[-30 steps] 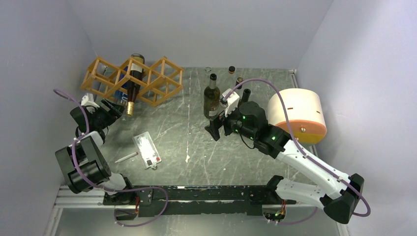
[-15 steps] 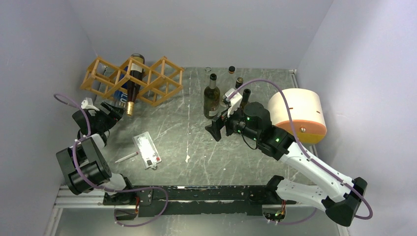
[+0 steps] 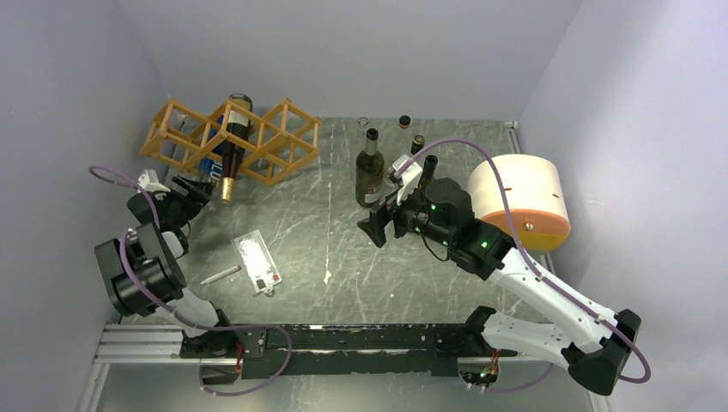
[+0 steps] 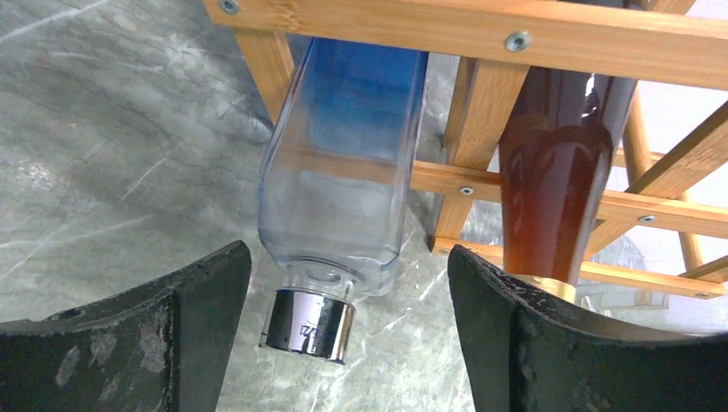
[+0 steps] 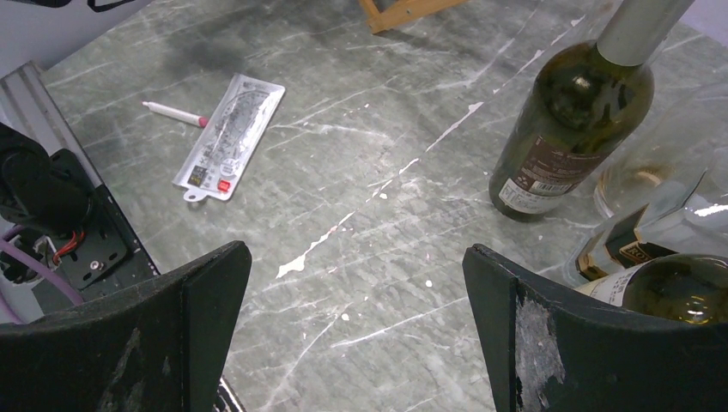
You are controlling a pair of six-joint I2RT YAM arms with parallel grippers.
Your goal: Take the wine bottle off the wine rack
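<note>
While hovering just short of the wine rack [image 4: 481, 26] with left gripper [image 4: 347, 266] spread apart and empty, re-aim before closing. Centred now on clear blue-labelled bottle [image 4: 343, 172], silver cap [image 4: 309, 324] straight ahead between the fingers [image 4: 129, 343]; wrong target, judging by task. Wine bottle [image 4: 549, 172] lying in rack cell ahead and to the right, dark amber neck sloping down toward right finger [image 4: 558, 343], gold foil [image 4: 546, 288] just above its tip. Shift right to centre neck between fingers, advance past foil, clamp on neck, then pull straight back along bottle's axis; avoid snagging wooden bars or dragging clear bottle along. Right gripper [image 5: 354, 257] also spread wide, nothing held, well apart from rack, upright green bottle [image 5: 571, 120] ahead-right on table [image 5: 360, 154].
</note>
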